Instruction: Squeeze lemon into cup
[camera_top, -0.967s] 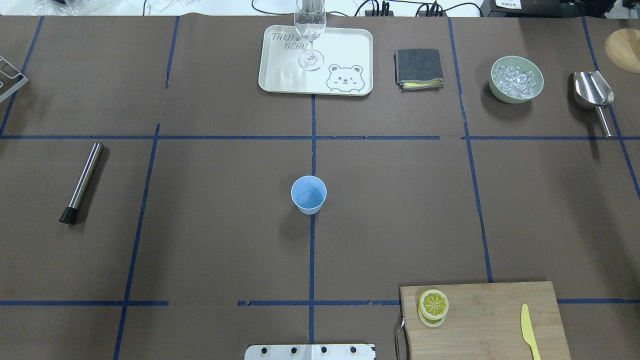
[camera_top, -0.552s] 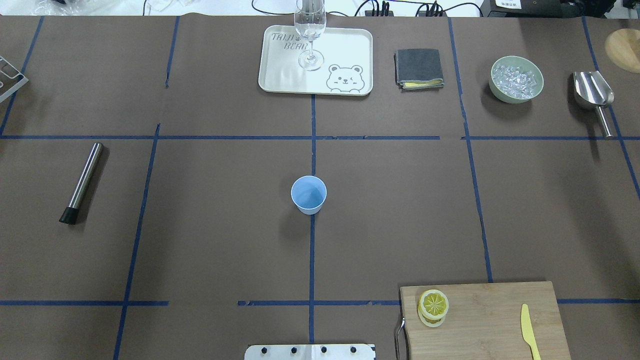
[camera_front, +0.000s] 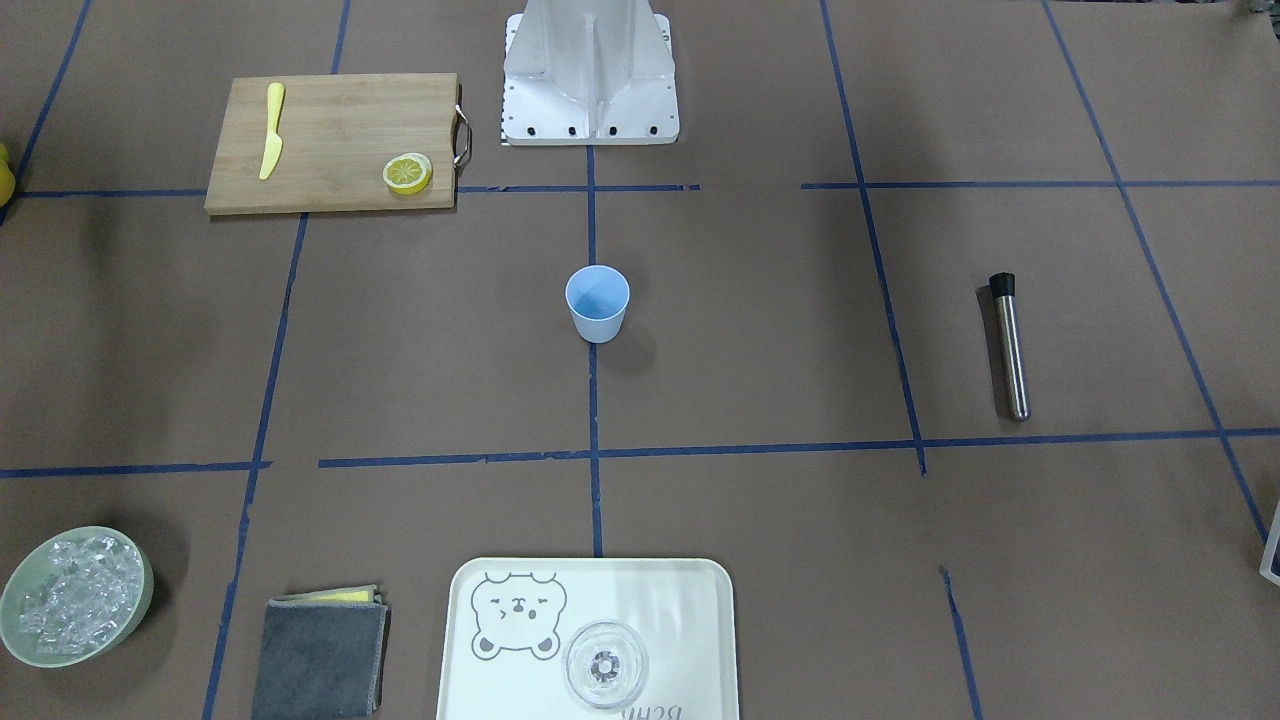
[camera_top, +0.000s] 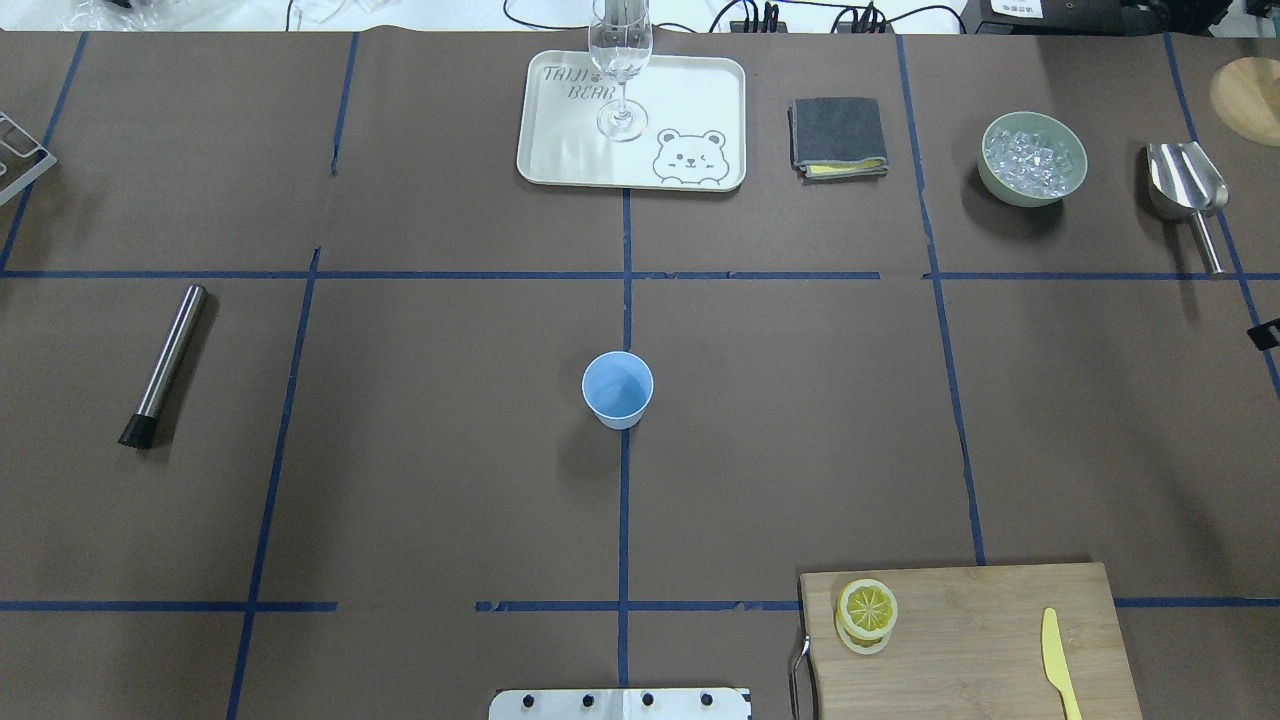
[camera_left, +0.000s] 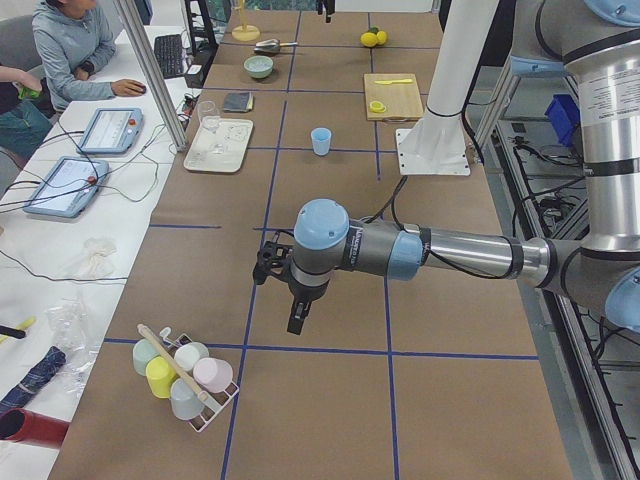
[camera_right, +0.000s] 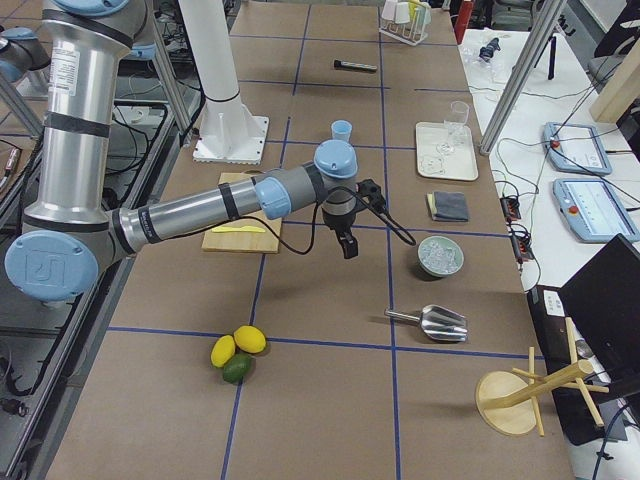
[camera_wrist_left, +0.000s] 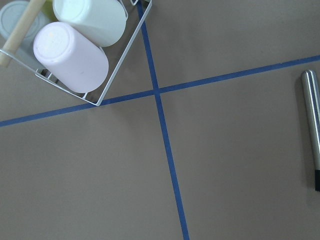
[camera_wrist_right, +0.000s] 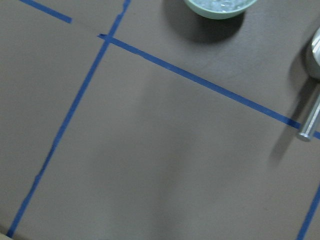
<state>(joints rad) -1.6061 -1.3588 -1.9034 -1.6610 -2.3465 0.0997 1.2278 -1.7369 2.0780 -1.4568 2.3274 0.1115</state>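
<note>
Left arm (camera_left: 450, 250): stretched low over the table, left gripper (camera_left: 297, 322) pointed down near the cup rack (camera_left: 185, 375); jaw state impossible to tell.
Right arm (camera_right: 200, 212): reached out, right gripper (camera_right: 349, 247) hung beside the ice bowl (camera_right: 440, 256); jaw state impossible to tell.
Cutting board (camera_top: 980, 640): lay at the overhead view's 5 o'clock.
Cup (camera_top: 618, 389): stood upright mid-table.
Lemon (camera_top: 867, 605): rested on the board's 9 o'clock end atop a second slice (camera_top: 862, 643), at 4 o'clock from the cup, well apart from both grippers.

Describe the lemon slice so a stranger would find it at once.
In the overhead view, find the wooden cutting board at the table's near right corner. The lemon slice lies at the board's metal-handled end. It is round with spoked flesh, unlike the long pale knife opposite.
</note>
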